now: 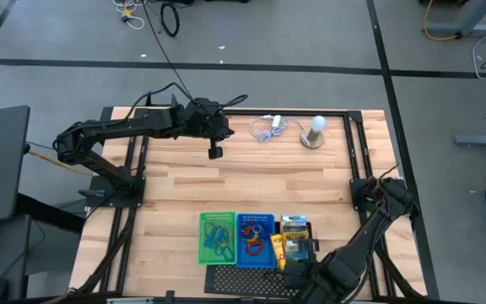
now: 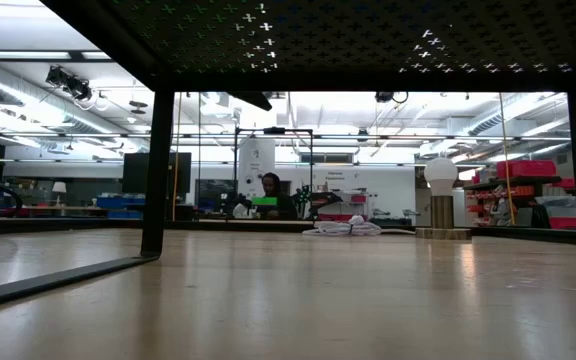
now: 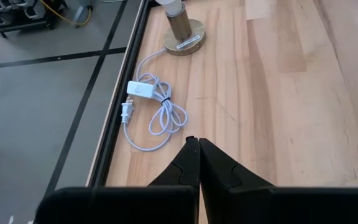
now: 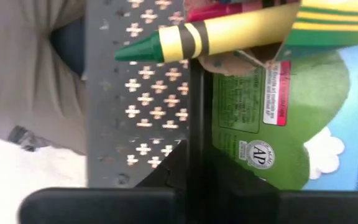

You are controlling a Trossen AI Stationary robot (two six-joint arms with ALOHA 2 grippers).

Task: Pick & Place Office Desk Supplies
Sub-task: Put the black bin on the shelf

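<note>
Three trays sit side by side near the table's near edge: green tray (image 1: 202, 221), blue tray (image 1: 241, 221), black tray (image 1: 307, 226). Coloured loops (image 1: 254, 247) lie in the green and blue trays; a yellow tube (image 1: 278, 251) and the yellow-green crayon box (image 1: 293, 225) lie in the black one. My right gripper (image 1: 310, 250) hangs low over the black tray, shut; close before it is the crayon box (image 4: 303, 124), with a green-tipped crayon (image 4: 185, 40) sticking out. My left gripper (image 1: 215, 153) is shut above the table's far part, near the white cable (image 3: 154, 115). My right gripper (image 4: 194, 146) has its shut fingers right at a dark upright edge (image 4: 196, 99) beside the crayon box. Whether they touch that edge or the box, I cannot tell; the fingers themselves hide the spot.
A white bulb on a round base (image 1: 314, 132) stands at the far edge beside the coiled cable (image 1: 267, 128). The black perforated sheet (image 1: 251, 279) is the top of a raised shelf at the near edge, under the trays. Bare wood (image 1: 251, 181) spans the middle. A person (image 2: 268, 190) shows far off in the room.
</note>
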